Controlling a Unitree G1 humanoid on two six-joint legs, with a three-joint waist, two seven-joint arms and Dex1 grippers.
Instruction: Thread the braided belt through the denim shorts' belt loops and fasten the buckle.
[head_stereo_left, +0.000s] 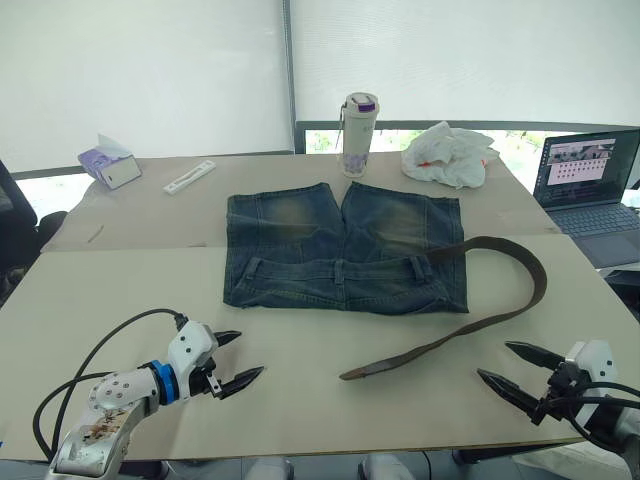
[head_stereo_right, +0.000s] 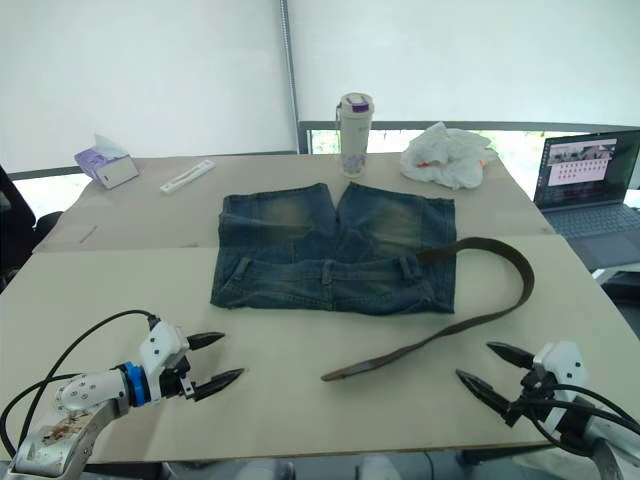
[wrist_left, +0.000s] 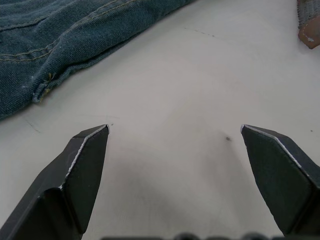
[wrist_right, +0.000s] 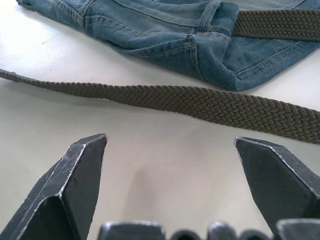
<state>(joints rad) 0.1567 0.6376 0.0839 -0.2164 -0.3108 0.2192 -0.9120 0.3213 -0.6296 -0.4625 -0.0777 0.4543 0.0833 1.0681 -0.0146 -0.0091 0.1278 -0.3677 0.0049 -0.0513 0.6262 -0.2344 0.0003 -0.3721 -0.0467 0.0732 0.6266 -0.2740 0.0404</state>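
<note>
Belt: braided belt (head_stereo_left: 520, 300) one end at waistband loop of denim shorts (head_stereo_left: 345, 250), rest loose on counter (head_stereo_left: 120, 290).
L end effector (head_stereo_left: 233, 361): wide, empty.
R end effector (head_stereo_left: 512, 366): wide, empty.
Tip: pinch strap near shorts, feed flat thru loops.

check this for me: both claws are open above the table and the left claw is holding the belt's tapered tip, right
Not quite. The left claw holds nothing: the left wrist view shows bare table between its open fingers, with the denim shorts ahead. The braided belt lies loose on the table nearer the right claw. Both claws are open, as you said.
</note>
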